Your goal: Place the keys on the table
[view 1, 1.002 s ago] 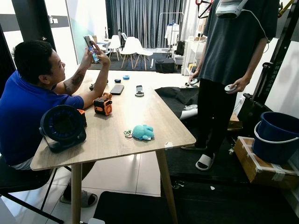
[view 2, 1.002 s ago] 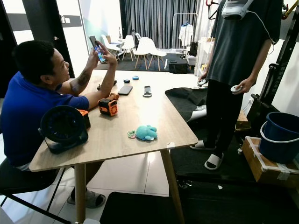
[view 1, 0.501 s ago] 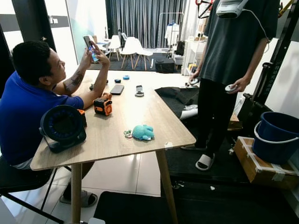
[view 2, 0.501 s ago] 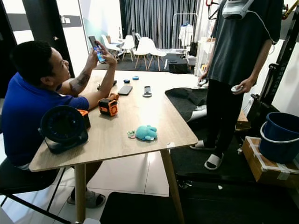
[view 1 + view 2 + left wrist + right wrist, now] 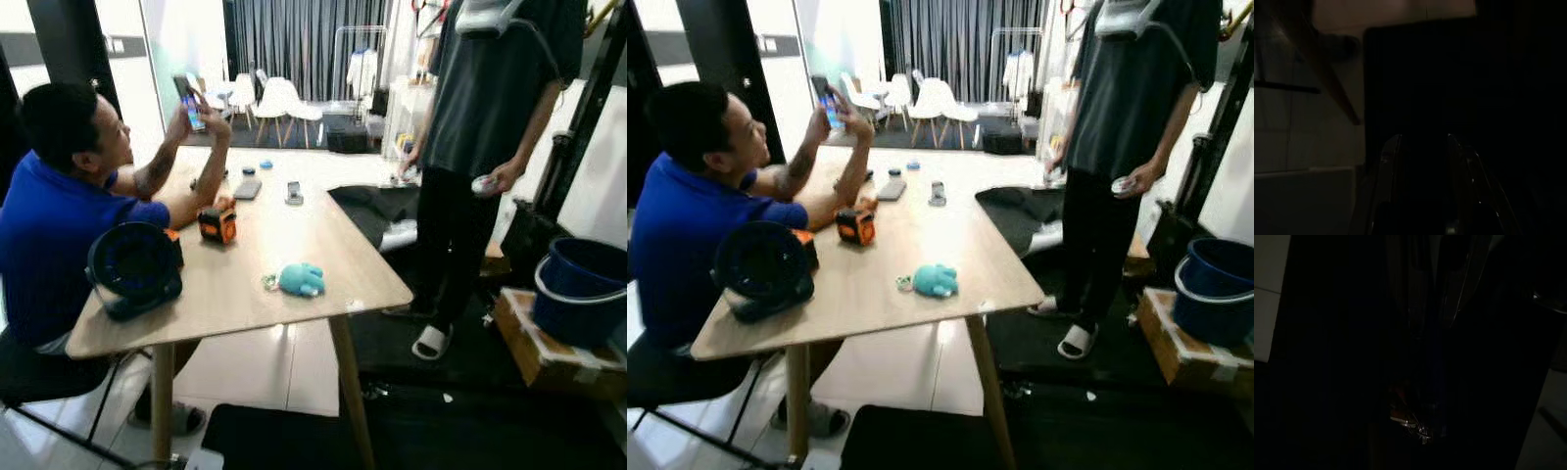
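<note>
In the dark right wrist view my right gripper [image 5: 1424, 413] hangs with its two fingers close together, shut on a blue strap from which hangs a small bunch of keys [image 5: 1409, 422] that glints well beyond the fingertips, with a reddish tag beside it. The left wrist view is dim too; there my left gripper [image 5: 1422, 142] stands open, holding nothing, over a black mat. The wooden table [image 5: 255, 294] stands ahead and to the left in the left eye view. A teal plush toy [image 5: 300, 279] with a small ring [image 5: 268, 282] lies near its front edge.
A seated person [image 5: 59, 225] holds up a phone at the table's left side. A standing person [image 5: 480, 117] is at its right. On the table are a dark fan [image 5: 134, 269] and an orange tape measure [image 5: 217, 223]. A blue bucket [image 5: 583, 289] sits on a box at right.
The head views have shifted a little and turned blurred. The things on the table lie where they were.
</note>
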{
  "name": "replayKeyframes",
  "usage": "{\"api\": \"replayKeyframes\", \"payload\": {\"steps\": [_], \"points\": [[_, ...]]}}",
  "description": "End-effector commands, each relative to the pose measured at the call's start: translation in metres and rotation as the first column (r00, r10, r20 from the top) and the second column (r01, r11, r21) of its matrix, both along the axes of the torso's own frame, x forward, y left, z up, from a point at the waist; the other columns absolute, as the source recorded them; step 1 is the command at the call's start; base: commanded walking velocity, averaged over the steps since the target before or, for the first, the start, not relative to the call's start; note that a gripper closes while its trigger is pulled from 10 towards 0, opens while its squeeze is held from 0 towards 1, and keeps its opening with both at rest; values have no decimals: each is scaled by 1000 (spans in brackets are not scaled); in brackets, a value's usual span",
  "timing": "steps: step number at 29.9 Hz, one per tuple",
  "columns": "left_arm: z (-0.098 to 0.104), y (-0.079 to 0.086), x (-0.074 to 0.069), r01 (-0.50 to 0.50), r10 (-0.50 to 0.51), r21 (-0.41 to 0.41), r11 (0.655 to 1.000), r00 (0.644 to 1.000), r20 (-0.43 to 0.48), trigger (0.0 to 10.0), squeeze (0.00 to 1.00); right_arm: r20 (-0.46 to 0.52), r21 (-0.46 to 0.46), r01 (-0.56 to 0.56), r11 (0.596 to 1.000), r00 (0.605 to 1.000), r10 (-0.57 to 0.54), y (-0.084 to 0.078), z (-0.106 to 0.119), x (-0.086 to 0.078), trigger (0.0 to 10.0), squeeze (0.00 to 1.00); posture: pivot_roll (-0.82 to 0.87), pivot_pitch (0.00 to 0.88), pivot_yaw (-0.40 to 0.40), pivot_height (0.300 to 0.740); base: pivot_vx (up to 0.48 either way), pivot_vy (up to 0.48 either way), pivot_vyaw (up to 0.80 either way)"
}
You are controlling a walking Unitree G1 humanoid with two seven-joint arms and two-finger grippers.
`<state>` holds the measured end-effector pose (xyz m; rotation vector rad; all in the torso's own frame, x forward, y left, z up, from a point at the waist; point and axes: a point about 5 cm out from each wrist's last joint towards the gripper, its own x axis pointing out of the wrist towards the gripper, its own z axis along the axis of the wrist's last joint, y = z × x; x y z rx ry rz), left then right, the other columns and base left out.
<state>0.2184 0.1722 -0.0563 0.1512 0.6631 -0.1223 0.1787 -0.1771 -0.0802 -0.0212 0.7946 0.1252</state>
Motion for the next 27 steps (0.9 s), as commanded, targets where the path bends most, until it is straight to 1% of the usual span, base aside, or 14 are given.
{"api": "replayKeyframes", "payload": {"steps": [1,8,10,16,18,21,23,25,27], "points": [[-4,3,-6,-3,4,11,1000,1000,-29,10000,0,-1,3,-19,1000,1000,19,4,0,2,10000,0,95,6,-1,740,0,0,800],[-5,2,-8,-2,3,10,1000,1000,-31,10000,0,-2,2,-16,1000,1000,16,4,0,2,10000,0,89,14,-1,740,0,0,800],[-6,3,-9,-2,3,8,1000,999,-34,10000,0,-9,32,48,998,999,-47,3,-1,-1,10000,0,87,15,0,740,0,0,0],[-7,3,-12,6,-6,0,1000,999,-34,10000,0,-7,17,23,1000,1000,-23,1,-2,-4,10000,0,85,25,-5,740,0,0,0],[-7,4,-13,-22,21,-16,1000,999,-32,10000,0,-10,13,27,1000,1000,-27,-1,-2,-5,10000,0,84,46,-6,740,0,0,0],[-7,4,-14,6,-6,-6,1000,1000,-26,10000,0,-11,8,15,1000,1000,-14,-2,-2,-6,10000,0,84,39,-11,740,0,0,0],[-6,5,-13,-27,27,-23,999,1000,-17,10000,0,-8,9,22,1000,1000,-21,-3,-2,-6,10000,0,84,52,-10,740,0,0,0],[-6,5,-14,-32,32,-30,999,999,-20,10000,0,-12,7,15,1000,1000,-15,-3,-2,-7,10000,0,83,55,-10,740,0,0,0],[-7,3,-14,3,-4,-18,1000,1000,-22,10000,0,-10,6,12,1000,1000,-12,-4,-2,-6,10000,0,84,48,-13,740,0,0,0]]}}
